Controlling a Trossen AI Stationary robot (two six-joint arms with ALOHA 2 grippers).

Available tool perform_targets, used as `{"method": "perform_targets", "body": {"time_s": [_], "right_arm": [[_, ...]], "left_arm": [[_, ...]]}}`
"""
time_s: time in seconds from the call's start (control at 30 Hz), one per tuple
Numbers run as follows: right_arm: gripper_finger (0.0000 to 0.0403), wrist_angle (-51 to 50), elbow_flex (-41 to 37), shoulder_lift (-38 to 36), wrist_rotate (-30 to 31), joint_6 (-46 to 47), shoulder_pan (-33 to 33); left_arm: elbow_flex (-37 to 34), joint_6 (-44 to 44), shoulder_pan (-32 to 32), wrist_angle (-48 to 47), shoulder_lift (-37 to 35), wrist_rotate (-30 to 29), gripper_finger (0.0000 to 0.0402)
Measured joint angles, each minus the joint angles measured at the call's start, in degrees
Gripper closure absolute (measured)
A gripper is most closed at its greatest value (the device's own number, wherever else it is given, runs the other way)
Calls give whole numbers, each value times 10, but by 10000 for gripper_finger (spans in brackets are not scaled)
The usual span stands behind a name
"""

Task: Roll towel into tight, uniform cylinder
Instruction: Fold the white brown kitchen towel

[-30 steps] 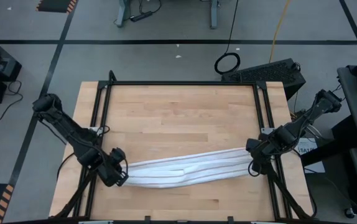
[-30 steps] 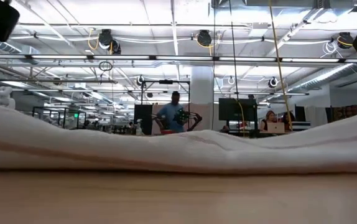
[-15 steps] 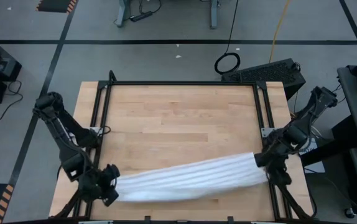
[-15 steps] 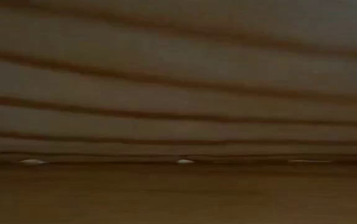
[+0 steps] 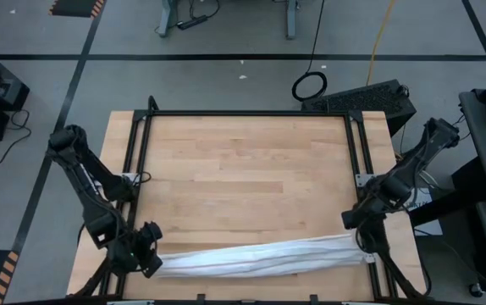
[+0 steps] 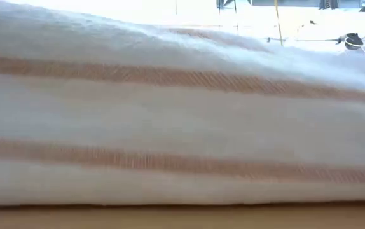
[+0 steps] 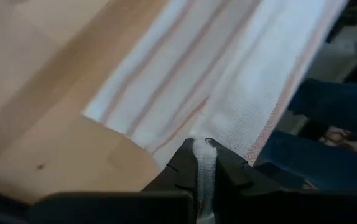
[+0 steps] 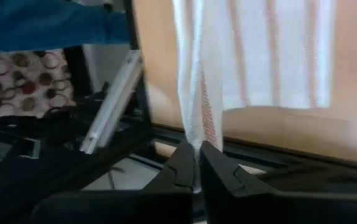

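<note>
The white towel (image 5: pixel 260 256) with thin stripes stretches as a long narrow band along the table's near edge, between my two grippers. In the low view the towel (image 6: pixel 182 127) fills the picture, and its lower edge lies on the wood. My left gripper (image 5: pixel 150 263) is shut on the towel's left end at the near left corner. My right gripper (image 5: pixel 363 246) is shut on its right end by the right rail. Both wrist views show cloth between shut fingers. My left gripper (image 7: pixel 203 152) pinches a bunched bit of the towel's left end (image 7: pixel 204 135) between its two fingers, slanting down from the table's left. The cloth runs away from the fingers, drawn fairly straight. My right gripper (image 8: pixel 197 155) pinches a gathered fold of the towel's right end (image 8: pixel 198 130) between its two fingers, slanting down from the table's right. From the fingers the cloth widens out over the wood.
A black frame (image 5: pixel 247 113) runs round the wooden table, with rails down its left and right sides. Bare wood (image 5: pixel 243 169) lies between the towel and the far edge. A black box (image 5: pixel 370 95) sits beyond the far right corner.
Both grippers have moved toward the table's near edge, and both have tipped. The towel went with them: it spread into a wide sheet on the way, and now lies as a narrow band close to the near edge.
</note>
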Motion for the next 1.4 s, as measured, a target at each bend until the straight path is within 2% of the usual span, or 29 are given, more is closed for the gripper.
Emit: {"method": "perform_targets", "body": {"time_s": [0.23,0.4,0.5,0.63,0.8,1.03,1.4], "right_arm": [[403,45,-5,6,-3,7,1],[403,77,-5,6,-45,-13,1],[403,60,-5,6,-42,-24,1],[403,19,-14,10,-8,-25,1],[403,24,-45,19,7,-29,1],[403,28,-73,31,24,-25,1],[403,27,-75,32,66,-20,1]], "left_arm": [[-8,5,-7,84,22,0,382],[-8,33,-16,138,41,1,382],[-8,32,-18,128,47,1,382],[-8,30,-17,88,55,0,382],[-8,35,-15,62,64,0,382],[-8,48,-14,77,91,-15,382],[-8,45,-12,74,129,-14,382]]}}
